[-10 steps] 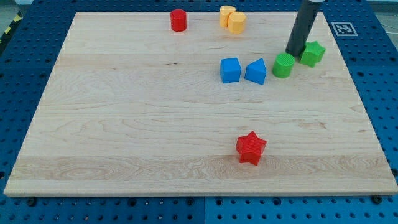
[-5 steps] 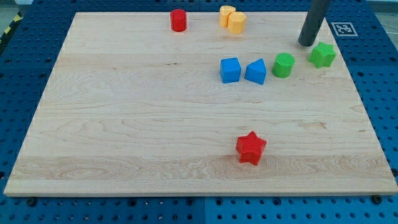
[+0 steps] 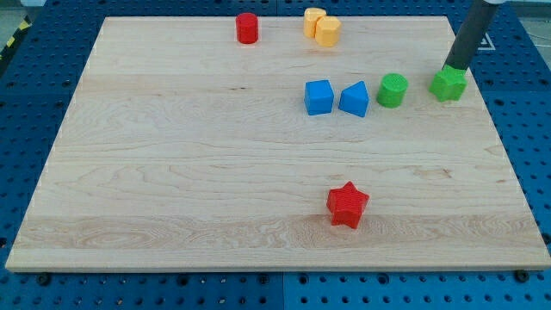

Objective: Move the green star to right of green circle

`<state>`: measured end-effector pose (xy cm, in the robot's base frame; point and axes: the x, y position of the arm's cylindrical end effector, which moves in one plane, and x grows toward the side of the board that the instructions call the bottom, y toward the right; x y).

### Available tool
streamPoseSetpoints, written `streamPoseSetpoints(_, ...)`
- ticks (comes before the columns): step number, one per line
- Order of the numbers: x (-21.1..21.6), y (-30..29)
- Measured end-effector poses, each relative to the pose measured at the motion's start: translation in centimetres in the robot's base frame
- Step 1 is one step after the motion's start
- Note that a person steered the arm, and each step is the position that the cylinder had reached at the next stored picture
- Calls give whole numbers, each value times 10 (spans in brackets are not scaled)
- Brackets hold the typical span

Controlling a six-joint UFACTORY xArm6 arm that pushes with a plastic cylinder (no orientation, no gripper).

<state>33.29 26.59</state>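
The green star [image 3: 448,84] lies near the board's right edge, in the upper part of the view. The green circle [image 3: 393,90] stands to its left, with a gap between them. My tip [image 3: 455,66] is just above the green star, at its upper right side, touching or almost touching it. The dark rod rises from there toward the view's top right.
A blue cube [image 3: 318,97] and a blue triangular block [image 3: 354,99] sit left of the green circle. A red cylinder [image 3: 247,27] and two yellow blocks [image 3: 322,27] are at the view's top. A red star [image 3: 347,205] lies low in the view. The wooden board's right edge [image 3: 495,129] is close to the green star.
My tip moved right, from between the green circle and green star to above the star's upper right. The green star shifted right and slightly down, away from the circle.
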Motion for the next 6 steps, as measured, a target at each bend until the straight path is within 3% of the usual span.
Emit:
streamPoseSetpoints(4,27,0)
streamPoseSetpoints(6,5,0)
